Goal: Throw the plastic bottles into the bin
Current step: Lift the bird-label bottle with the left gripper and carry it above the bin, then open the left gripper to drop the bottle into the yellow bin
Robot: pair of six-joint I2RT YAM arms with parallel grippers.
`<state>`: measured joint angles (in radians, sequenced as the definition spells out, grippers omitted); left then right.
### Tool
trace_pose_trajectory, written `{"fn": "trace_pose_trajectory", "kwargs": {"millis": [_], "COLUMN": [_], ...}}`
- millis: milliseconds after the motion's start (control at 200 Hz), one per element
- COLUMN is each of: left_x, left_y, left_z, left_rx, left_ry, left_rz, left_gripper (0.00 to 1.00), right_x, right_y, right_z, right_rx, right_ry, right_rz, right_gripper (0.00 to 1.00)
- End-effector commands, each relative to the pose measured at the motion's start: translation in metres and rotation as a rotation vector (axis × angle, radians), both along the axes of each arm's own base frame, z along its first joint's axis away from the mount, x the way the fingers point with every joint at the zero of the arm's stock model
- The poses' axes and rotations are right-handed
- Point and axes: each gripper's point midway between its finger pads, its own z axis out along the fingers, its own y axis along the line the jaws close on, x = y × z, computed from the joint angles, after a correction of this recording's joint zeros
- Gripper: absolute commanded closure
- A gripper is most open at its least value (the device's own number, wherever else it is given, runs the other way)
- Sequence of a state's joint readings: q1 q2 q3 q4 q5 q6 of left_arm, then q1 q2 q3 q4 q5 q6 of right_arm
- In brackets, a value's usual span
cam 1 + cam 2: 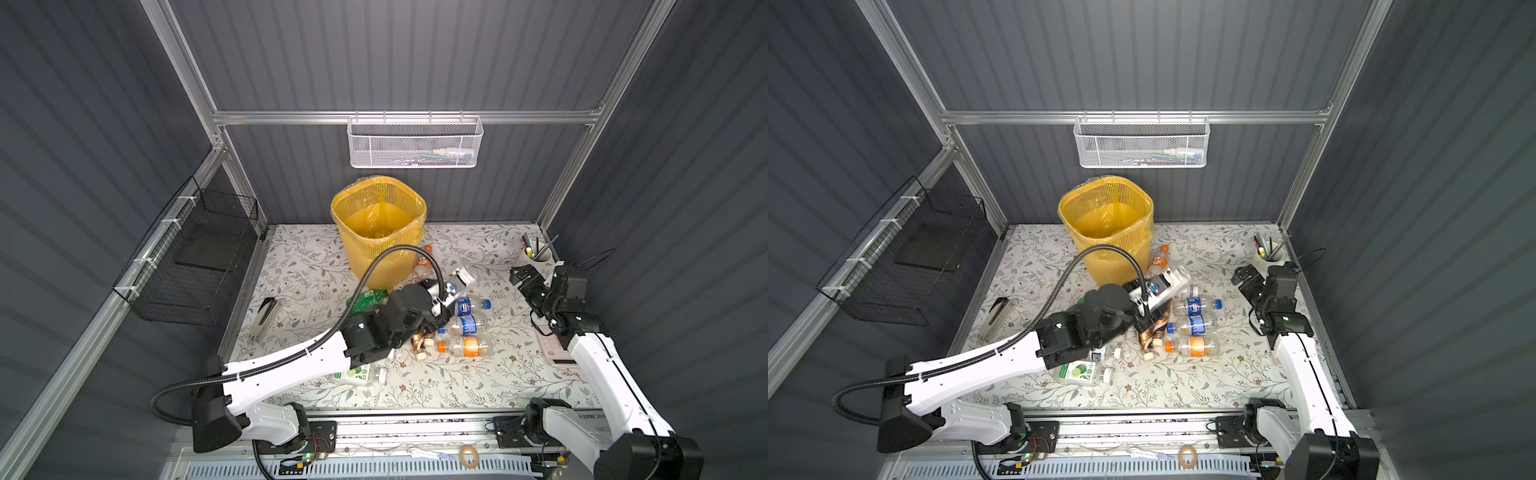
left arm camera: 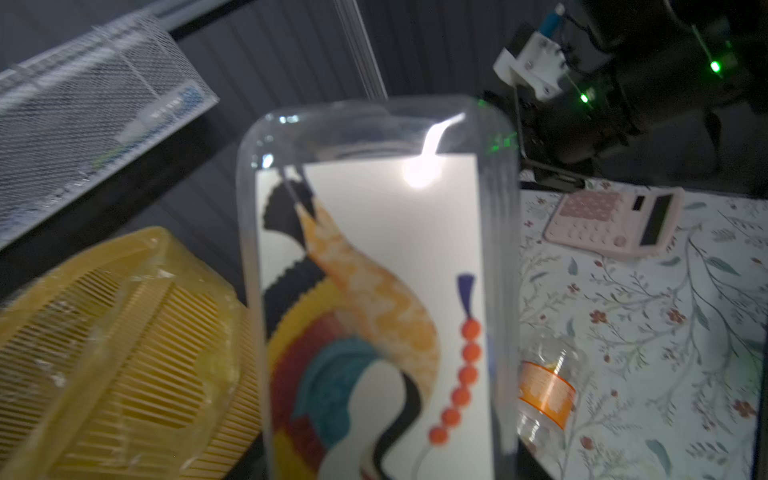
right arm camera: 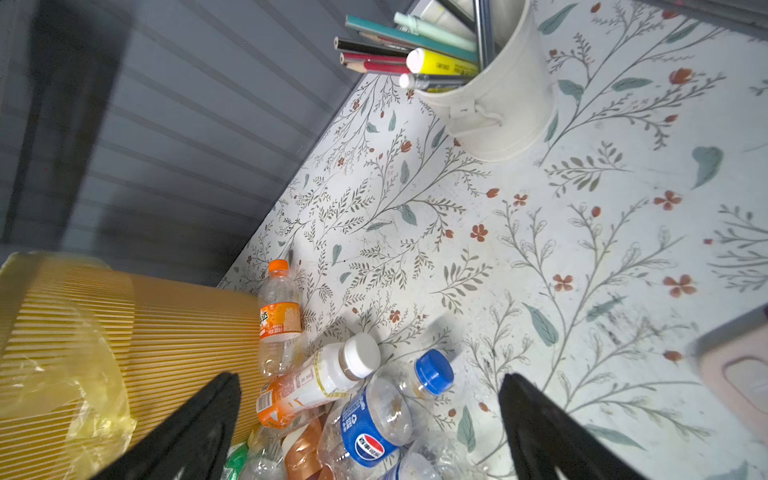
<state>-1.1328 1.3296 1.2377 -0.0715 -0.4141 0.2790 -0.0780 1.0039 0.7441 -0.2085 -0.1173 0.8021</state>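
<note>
**One gripped, plenty lying around**

The left end effector [image 1: 451, 287] is clamped on a clear white-label bottle [image 2: 374, 291], just beside the bin [image 1: 358, 249]. The right end effector [image 3: 369, 378] hangs wide open, well away from the bin. The other bottles [image 1: 467, 325] lie heaped on the table [image 1: 415, 382] at the bin's foot, with an orange-capped bottle [image 3: 279, 320] lying right against it.

Top views look down; both close wrist views share the bin [image 2: 124, 332].

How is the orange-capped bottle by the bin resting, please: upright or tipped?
Tipped: the orange-capped bottle lies flat on the table, its cap toward the back wall.
</note>
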Motion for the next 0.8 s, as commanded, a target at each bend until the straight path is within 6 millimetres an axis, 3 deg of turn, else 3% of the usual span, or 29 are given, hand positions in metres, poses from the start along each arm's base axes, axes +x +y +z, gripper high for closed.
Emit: {"fn": "trace_pose_trajectory", "kwargs": {"millis": [0, 160, 205, 300, 410, 470, 580, 725, 795], "left_x": [0.041, 0.093, 0.119, 0.18, 0.211, 0.218, 0.214, 0.178, 0.165], "left_y": [0.04, 0.07, 0.084, 0.106, 0.123, 0.125, 0.131, 0.146, 0.155], "left_z": [0.082, 0.129, 0.13, 0.107, 0.1, 0.1, 0.109, 0.138, 0.137], "left_rx": [-0.166, -0.224, -0.236, -0.198, -0.227, -0.247, -0.253, -0.431, -0.462], "left_ry": [-0.167, -0.249, -0.221, -0.045, 0.034, 0.095, 0.124, -0.002, -0.031], "left_rz": [0.171, 0.303, 0.366, 0.491, 0.572, 0.564, 0.589, 0.513, 0.509], "left_gripper": [0.45, 0.45, 0.44, 0.42, 0.16, 0.01, 0.01, 0.0, 0.01], "right_x": [0.004, 0.006, 0.007, 0.008, 0.008, 0.008, 0.007, 0.006, 0.006], "right_y": [0.006, 0.013, 0.016, 0.022, 0.022, 0.022, 0.019, 0.018, 0.017], "right_z": [0.003, 0.005, 0.006, 0.007, 0.008, 0.01, 0.012, 0.01, 0.007], "right_rx": [0.032, 0.041, 0.043, 0.036, 0.01, 0.003, -0.002, -0.002, 0.006], "right_ry": [-0.02, -0.03, -0.032, -0.023, -0.001, -0.002, -0.01, -0.002, 0.009], "right_rz": [0.03, 0.074, 0.093, 0.138, 0.159, 0.161, 0.142, 0.13, 0.119], "right_gripper": [0.01, 0.01, 0.01, 0.01, 0.01, 0.01, 0.01, 0.01, 0.01]}}
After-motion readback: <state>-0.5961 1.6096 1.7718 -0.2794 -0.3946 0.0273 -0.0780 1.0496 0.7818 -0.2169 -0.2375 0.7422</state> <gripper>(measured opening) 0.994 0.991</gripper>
